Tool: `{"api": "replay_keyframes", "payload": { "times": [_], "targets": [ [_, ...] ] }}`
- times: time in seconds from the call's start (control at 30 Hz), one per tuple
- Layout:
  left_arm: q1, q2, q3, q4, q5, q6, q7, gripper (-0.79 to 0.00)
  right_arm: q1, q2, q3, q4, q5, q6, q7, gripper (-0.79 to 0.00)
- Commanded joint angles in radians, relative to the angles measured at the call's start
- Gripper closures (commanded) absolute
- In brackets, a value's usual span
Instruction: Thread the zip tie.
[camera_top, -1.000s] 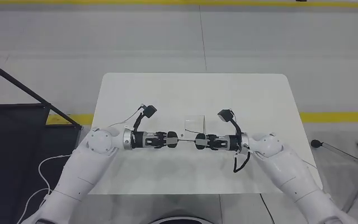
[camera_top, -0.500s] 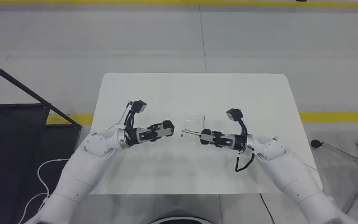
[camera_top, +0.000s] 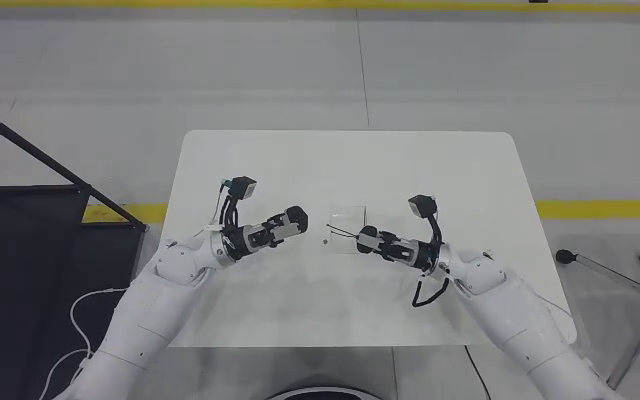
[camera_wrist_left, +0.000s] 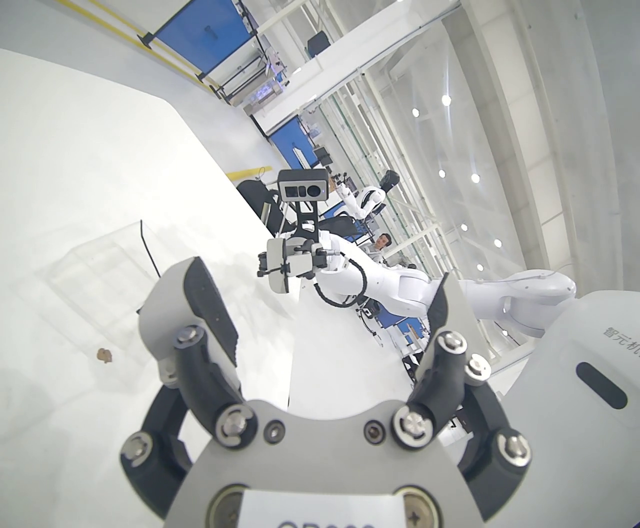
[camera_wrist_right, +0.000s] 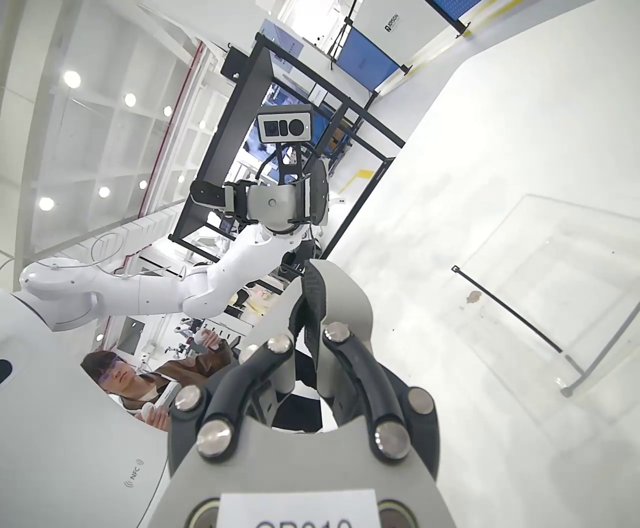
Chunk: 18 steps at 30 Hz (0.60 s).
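Observation:
A thin black zip tie (camera_wrist_right: 505, 310) lies flat on the white table (camera_top: 450, 170), partly over the clear tray (camera_wrist_right: 575, 240). In the top view the zip tie (camera_top: 342, 237) sits just in front of my right gripper (camera_top: 364, 240). My right gripper (camera_wrist_right: 307, 272) is shut, with a second thin black zip tie held between its fingers and sticking out to the left. My left gripper (camera_top: 298, 220) hovers left of the tray. The left gripper (camera_wrist_left: 320, 280) is open and empty, facing the zip tie (camera_wrist_left: 148, 247) and the right arm beyond.
The clear tray (camera_top: 348, 212) sits at the table's middle between both arms. A small brown speck (camera_wrist_right: 471, 297) lies beside the tie. The table's front edge runs close below both arms. A person holding controllers sits behind, away from the table.
One second ago the tie stretched between both grippers. The left gripper has since let go, opened and drawn back to the left. The right gripper shifted slightly away, and still holds the tie.

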Motion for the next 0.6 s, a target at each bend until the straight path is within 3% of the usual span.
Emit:
{"api": "replay_keyframes", "payload": {
  "times": [0.0,0.1,0.37,0.57],
  "targets": [
    [0.000,0.000,0.000,0.000,0.000,0.000,0.000,-0.785,0.000,0.000,0.000,0.000,0.000,0.000,0.000,0.000],
    [0.011,-0.002,0.007,-0.013,0.018,0.012,0.026,-0.785,0.000,0.000,0.000,0.000,0.000,0.000,0.000,0.000],
    [0.043,-0.038,0.054,-0.005,0.145,-0.117,0.294,-0.785,-0.049,-0.011,0.027,-0.053,0.023,-0.012,-0.124,0.000],
    [0.038,-0.072,0.104,0.033,0.271,-0.177,0.463,-0.785,-0.064,-0.022,0.035,-0.060,0.056,-0.050,-0.152,0.000]
  ]
}}
